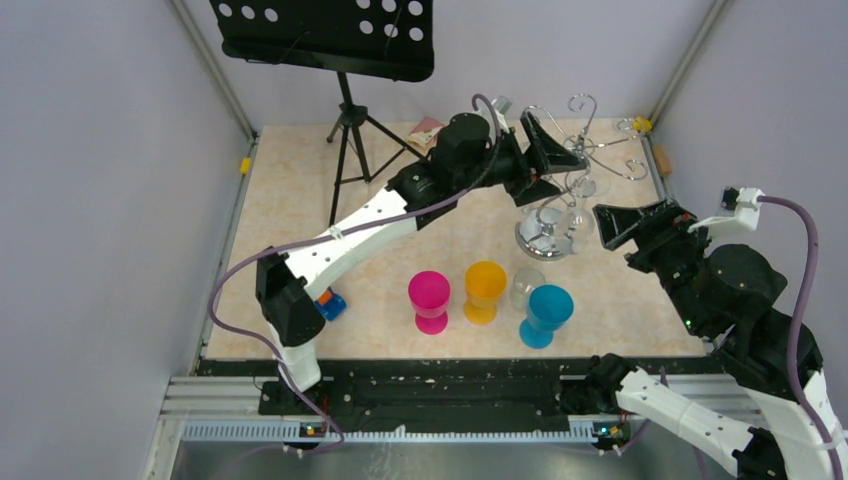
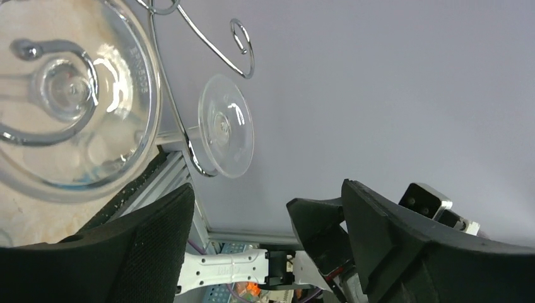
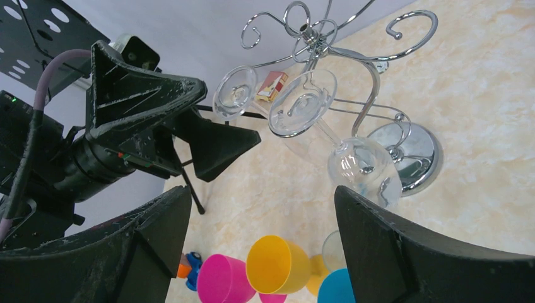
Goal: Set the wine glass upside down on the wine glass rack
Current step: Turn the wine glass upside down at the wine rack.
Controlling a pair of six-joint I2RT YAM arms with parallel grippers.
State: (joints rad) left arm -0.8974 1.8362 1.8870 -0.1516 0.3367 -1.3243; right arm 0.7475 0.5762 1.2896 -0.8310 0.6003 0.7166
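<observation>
On the far left stands a black music stand [image 1: 330, 40], which has no part in this job. Along the front of the table [image 1: 290, 200] sit a pink cup [image 1: 430, 300], an orange cup [image 1: 485, 290], a clear glass [image 1: 526, 287] standing the right way up, and a blue cup [image 1: 547, 315]. The left arm reaches far across to the wine glass rack [image 3: 404, 148], the shiny wire stand with curly hooks. The left gripper [image 3: 231, 112] sits right by the hooks, its two fingers wide apart with nothing between them. The wine glass [image 3: 235, 91] hangs upside down from a hook just beside those fingers, foot on top and bowl pointing down. A second glass [image 3: 303, 104] hangs the same way from the next hook, closer to the right arm. So the hanging step looks done for this glass, and the step in hand seems to be letting go and moving off. Next, the left arm needs to pull straight back, slow and careful, so that its fingers do not bump the foot of the glass or the wire hooks. On the right, the right gripper [image 1: 622, 222] waits near the round base of the rack, its fingers apart too, holding nothing.
</observation>
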